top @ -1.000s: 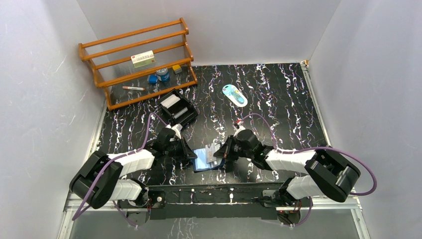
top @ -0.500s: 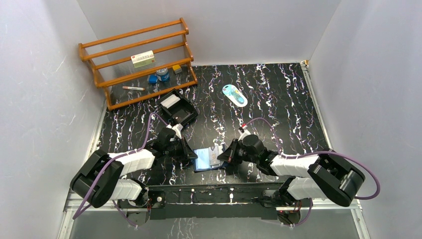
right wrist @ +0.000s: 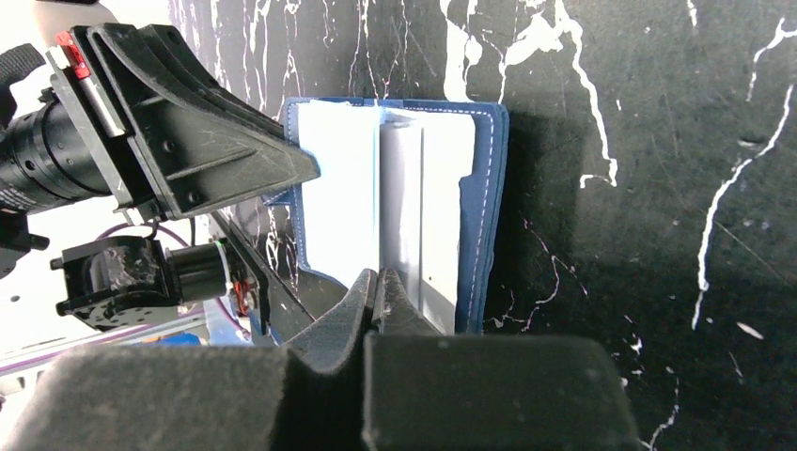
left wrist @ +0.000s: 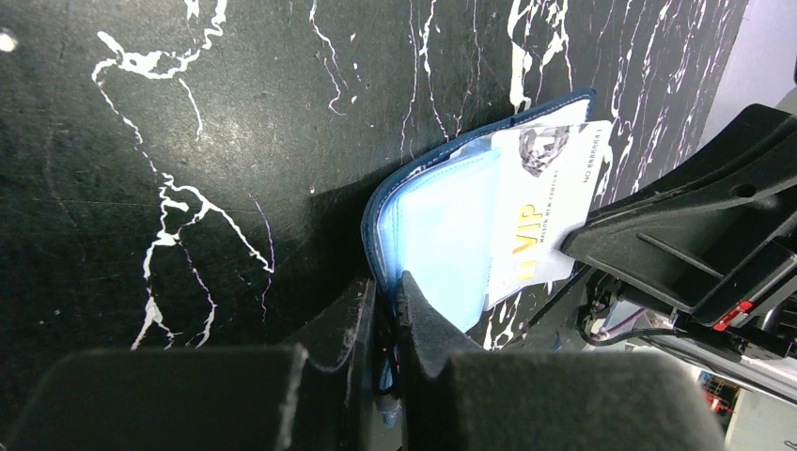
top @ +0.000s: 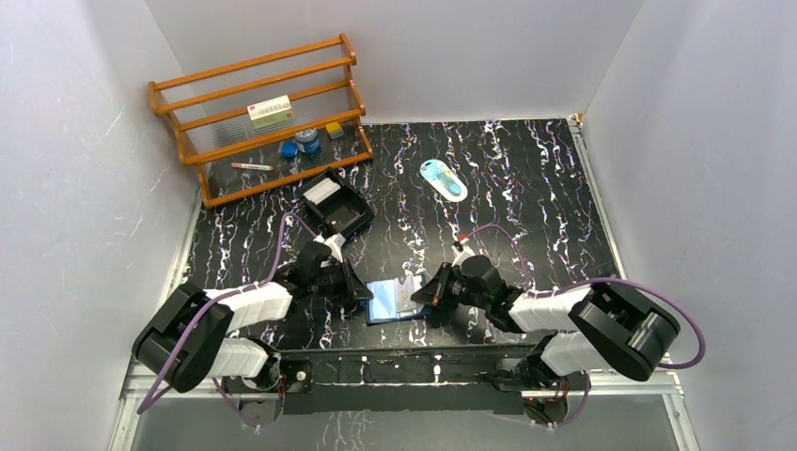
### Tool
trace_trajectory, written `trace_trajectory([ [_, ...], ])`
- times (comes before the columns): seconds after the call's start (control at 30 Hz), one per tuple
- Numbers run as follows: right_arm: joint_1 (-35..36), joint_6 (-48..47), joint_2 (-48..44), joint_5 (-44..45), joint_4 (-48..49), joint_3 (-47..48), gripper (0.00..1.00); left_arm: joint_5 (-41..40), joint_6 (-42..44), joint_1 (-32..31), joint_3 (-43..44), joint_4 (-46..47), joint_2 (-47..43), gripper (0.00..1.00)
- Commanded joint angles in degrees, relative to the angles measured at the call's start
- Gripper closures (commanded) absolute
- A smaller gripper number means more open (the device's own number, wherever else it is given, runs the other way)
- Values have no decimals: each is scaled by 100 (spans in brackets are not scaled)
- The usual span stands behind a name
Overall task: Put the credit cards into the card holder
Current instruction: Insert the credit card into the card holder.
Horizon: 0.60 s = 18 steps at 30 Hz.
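The navy card holder (top: 383,303) lies open on the table between the two arms, its light blue pockets (left wrist: 442,225) facing up. A white credit card (left wrist: 545,202) with gold "VIP" print sits partly in a pocket, and its end sticks out towards the right arm. My left gripper (left wrist: 385,282) is shut on the holder's left edge (top: 362,293). My right gripper (right wrist: 379,277) is shut, with nothing seen between its fingers. Its tips rest at the card's (right wrist: 442,216) protruding end (top: 430,296). No other credit cards are in view.
A black open tray (top: 335,207) stands behind the left arm. The wooden rack (top: 263,122) at the back left holds a white-and-green box (top: 270,112) and small items. A blue-and-white packet (top: 443,178) lies mid-table.
My right gripper has moved only a little and is still at the holder's right edge. The card stays in the pocket. The left gripper has not moved.
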Motion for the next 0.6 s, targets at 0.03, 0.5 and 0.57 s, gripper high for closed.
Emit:
trace_trajectory([
  [0.03,-17,250,315,-293,902,-134,100,-254,226,-22,-220,-560,74,100],
  [0.5,-137,275,371,-364,1213,-324,100,-329,29,-15,-300,-807,-348,59],
  [0.57,-147,296,443,-373,1294,-368,100,-368,-14,-16,-324,-855,-431,57],
])
